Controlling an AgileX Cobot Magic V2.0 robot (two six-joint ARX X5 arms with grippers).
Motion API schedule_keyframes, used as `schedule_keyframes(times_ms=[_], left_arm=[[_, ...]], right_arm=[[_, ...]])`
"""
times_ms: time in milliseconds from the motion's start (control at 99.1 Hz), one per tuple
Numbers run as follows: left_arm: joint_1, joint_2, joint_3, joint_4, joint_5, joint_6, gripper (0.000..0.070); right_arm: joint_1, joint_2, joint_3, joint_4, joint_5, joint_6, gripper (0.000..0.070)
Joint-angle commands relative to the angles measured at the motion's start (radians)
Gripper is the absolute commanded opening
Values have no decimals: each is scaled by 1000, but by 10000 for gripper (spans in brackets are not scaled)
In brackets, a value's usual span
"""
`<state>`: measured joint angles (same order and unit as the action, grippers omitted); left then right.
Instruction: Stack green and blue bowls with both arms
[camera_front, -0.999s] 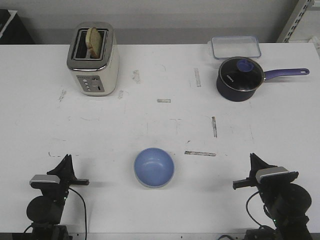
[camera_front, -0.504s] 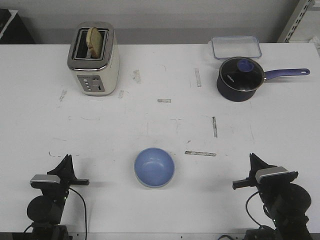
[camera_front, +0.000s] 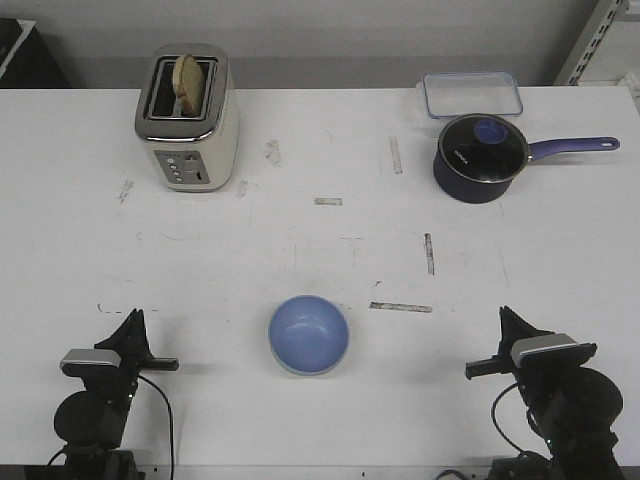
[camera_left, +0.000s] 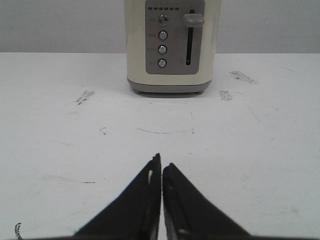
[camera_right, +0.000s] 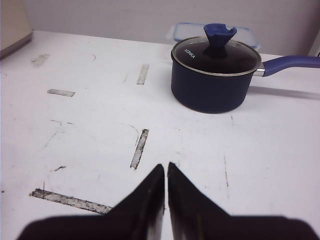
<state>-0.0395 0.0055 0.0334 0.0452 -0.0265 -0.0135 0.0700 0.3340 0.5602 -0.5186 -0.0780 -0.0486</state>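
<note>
You are looking forward over a white, scuffed table (camera_front: 320, 250). The blue bowl (camera_front: 308, 334) sits upright near the table's front edge, roughly midway between your two arms. A thin pale rim shows beneath its lower edge, which may be the green bowl nested under it, though the front view does not make this certain.

Your left gripper (camera_front: 132, 322) rests low at the front left corner of the table, well apart from the bowl. In the left wrist view, your left gripper (camera_left: 161, 167) has its two black pointed fingers pressed together, with only a hairline seam between them and nothing held. It points toward a cream toaster (camera_left: 172, 45) at the far left of the table, with a slice of bread (camera_front: 189, 80) standing in its slot.

Your right gripper (camera_front: 508, 320) rests low at the front right corner, also well apart from the bowl. In the right wrist view, your right gripper (camera_right: 165, 169) is likewise pinched closed and empty. Beyond it stands a dark navy saucepan (camera_right: 212, 80) with a glass lid and a purple handle. A clear container (camera_front: 471, 93) lies just behind the saucepan.
</note>
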Motion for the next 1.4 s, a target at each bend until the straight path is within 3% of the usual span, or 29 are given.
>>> schedule_keyframes(times_ms=[0, 303, 545, 686, 1392], left_arm=[[0, -2, -21, 14, 0, -2, 1], [0, -2, -21, 14, 0, -2, 1], [0, -2, -21, 14, 0, -2, 1], [0, -2, -21, 11, 0, -2, 1], [0, -2, -21, 8, 0, -2, 1]], right_arm=[[-8, -12, -5, 25, 0, -14, 0], [-124, -149, -224, 198, 27, 11, 0], [-127, -338, -439, 285, 25, 61, 0], [-121, -333, -545, 435, 26, 74, 0], [-115, -333, -547, 430, 26, 82, 0]])
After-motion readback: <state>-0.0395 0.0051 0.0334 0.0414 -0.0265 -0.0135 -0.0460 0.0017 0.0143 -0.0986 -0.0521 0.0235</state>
